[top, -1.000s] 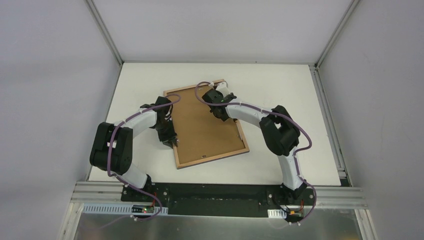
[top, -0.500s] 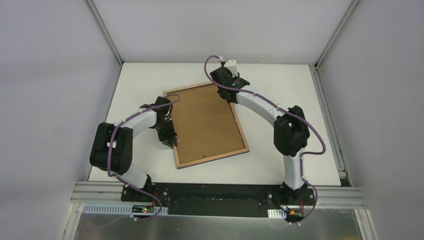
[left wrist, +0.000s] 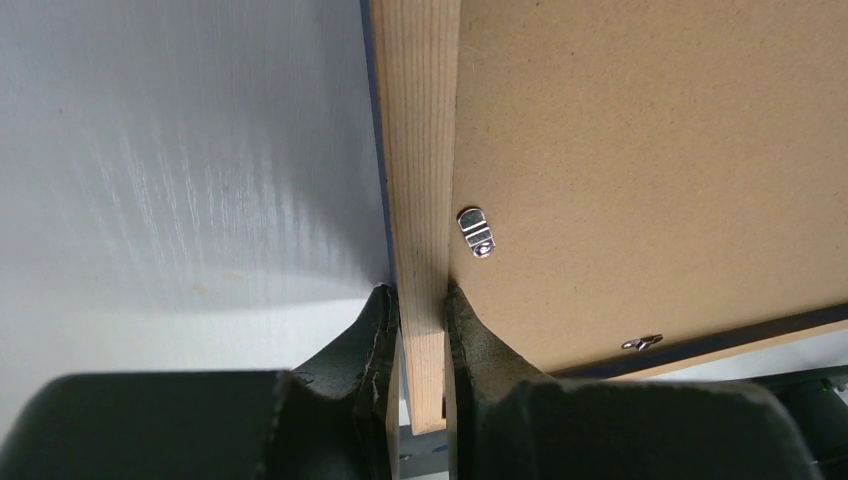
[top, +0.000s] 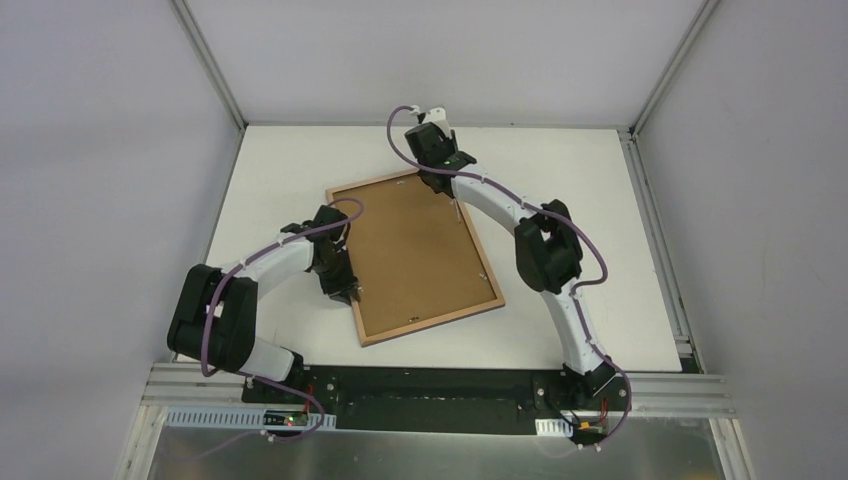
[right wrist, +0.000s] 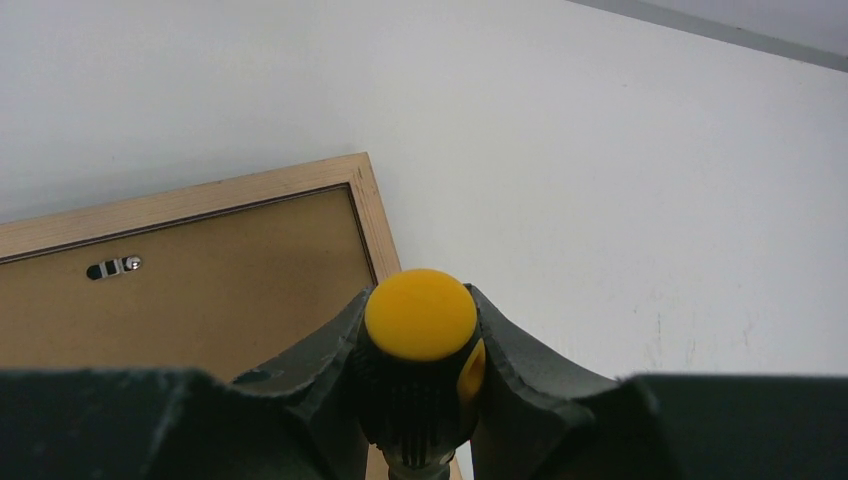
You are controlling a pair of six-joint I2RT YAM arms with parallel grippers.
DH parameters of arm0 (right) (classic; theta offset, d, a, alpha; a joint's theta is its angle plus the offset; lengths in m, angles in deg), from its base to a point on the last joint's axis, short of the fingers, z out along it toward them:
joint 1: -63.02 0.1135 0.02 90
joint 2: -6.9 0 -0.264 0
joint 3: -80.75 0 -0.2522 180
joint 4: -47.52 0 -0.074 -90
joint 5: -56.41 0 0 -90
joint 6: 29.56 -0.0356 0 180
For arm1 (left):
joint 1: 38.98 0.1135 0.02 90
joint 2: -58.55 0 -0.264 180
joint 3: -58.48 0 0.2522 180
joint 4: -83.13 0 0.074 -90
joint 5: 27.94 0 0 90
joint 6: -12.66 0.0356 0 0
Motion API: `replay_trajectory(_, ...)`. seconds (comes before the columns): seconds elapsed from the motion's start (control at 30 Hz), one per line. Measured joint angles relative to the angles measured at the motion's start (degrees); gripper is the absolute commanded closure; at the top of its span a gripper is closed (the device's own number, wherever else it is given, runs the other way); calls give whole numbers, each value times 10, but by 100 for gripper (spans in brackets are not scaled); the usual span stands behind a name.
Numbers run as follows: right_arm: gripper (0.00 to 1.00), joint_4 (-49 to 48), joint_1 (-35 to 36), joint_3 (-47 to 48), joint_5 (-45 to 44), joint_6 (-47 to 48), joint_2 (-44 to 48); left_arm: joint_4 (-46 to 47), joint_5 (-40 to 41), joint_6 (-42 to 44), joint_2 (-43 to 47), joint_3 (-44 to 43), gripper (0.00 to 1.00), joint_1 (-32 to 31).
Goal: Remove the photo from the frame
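Left pincer [left wrist: 420, 300] clamps the frame [left wrist: 420, 150] by its rail; right pincer [right wrist: 421, 300] grips a screwdriver [right wrist: 420, 320], frame corner just ahead. A slipping tip might gouge the backing [left wrist: 650, 150]

You can't see the photo: the frame [left wrist: 420, 150] lies back up. The yellow-capped tool [right wrist: 420, 320] runs off the right wrist view's bottom edge, tip unseen.

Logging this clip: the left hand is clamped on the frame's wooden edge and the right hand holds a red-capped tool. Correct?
No: the tool has a yellow cap, not red; the right wrist view shows it in the right hand. The left hand is clamped on the wooden edge of the frame.
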Motion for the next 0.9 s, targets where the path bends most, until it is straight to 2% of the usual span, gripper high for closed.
replay_trajectory(0.47,100,-108,-13,47,45,89,-55,-36,2,-28,29,23,100,-19)
replay_trajectory(0.9,100,-137,-18,81,75,115,-96,-38,3,-38,32,26,100,-22)
